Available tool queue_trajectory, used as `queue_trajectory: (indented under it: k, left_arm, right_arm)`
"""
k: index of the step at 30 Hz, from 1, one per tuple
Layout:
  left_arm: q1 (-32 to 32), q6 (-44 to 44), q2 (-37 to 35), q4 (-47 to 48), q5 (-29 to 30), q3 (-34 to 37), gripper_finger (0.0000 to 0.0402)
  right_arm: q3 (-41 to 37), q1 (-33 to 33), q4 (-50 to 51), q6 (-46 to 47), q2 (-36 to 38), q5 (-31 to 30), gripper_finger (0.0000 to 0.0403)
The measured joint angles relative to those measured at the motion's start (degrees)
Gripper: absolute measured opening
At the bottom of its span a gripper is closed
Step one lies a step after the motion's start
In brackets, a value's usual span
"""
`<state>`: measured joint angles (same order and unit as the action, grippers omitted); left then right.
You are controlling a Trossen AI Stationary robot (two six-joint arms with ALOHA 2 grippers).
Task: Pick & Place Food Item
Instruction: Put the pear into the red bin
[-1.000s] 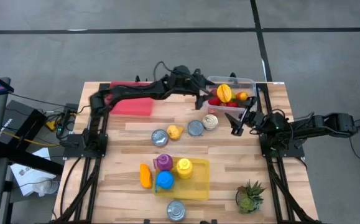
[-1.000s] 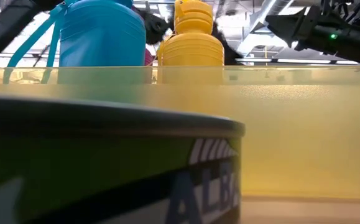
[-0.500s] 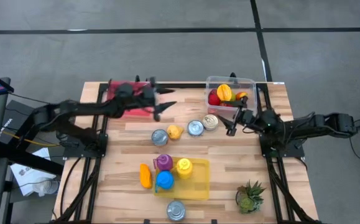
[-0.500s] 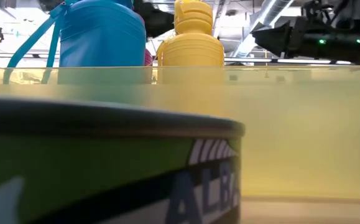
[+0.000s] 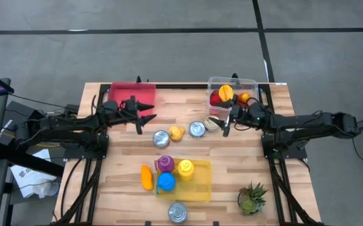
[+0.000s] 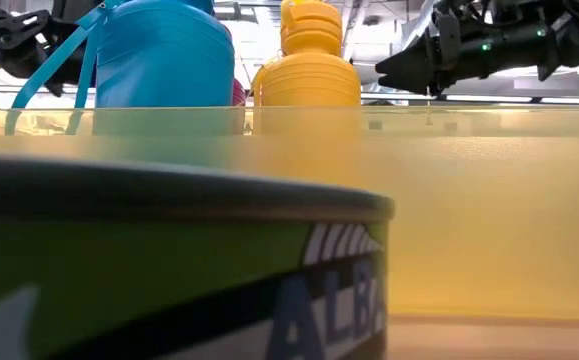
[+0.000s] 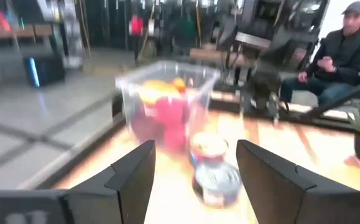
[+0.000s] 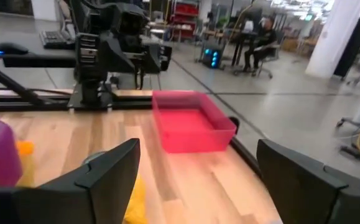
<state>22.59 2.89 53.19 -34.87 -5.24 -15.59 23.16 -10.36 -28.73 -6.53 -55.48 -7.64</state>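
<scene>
From my remote station, the slatted wooden table (image 5: 231, 163) stands on grey floor. Both the left end effector (image 5: 145, 117) and right end effector (image 5: 225, 123) hang with fingers apart, empty. Red-and-yellow food items (image 5: 224, 95) fill the clear plastic bin (image 5: 251, 83); a green-labelled can (image 6: 169, 270) blocks the low view.

Overhead sees everything; low camera hugs a can (image 6: 169, 270).
</scene>
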Motion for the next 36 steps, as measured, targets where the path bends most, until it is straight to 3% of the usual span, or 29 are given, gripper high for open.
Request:
queue_trajectory:
  k: [8, 13, 22, 28, 36]
  left_arm:
    - [0.00, 3.30, -0.10, 12.28, -4.09, -0.11, 0.0217]
    - [0.09, 3.54, 0.23, 14.96, -4.65, -1.21, 0.0211]
    - [0.11, -3.73, 11.90, 23.38, -8.23, -9.68, 0.0232]
    - [1.65, -7.41, 18.09, 25.94, -7.50, -15.02, 0.0256]
    - [4.61, -8.28, 15.79, 25.03, -5.64, -14.58, 0.0256]
  right_arm:
    - [3.75, 0.54, 9.54, 2.42, 0.00, -0.34, 0.0312]
    - [4.86, 0.54, 13.95, 4.35, 0.00, -0.31, 0.0312]
    - [9.11, 0.47, 23.63, 5.66, -4.78, 1.04, 0.0312]
    - [14.58, -1.49, 27.47, 4.86, -12.23, 11.78, 0.0312]
    - [23.50, -3.29, 25.24, 0.29, -27.89, 22.30, 0.0312]
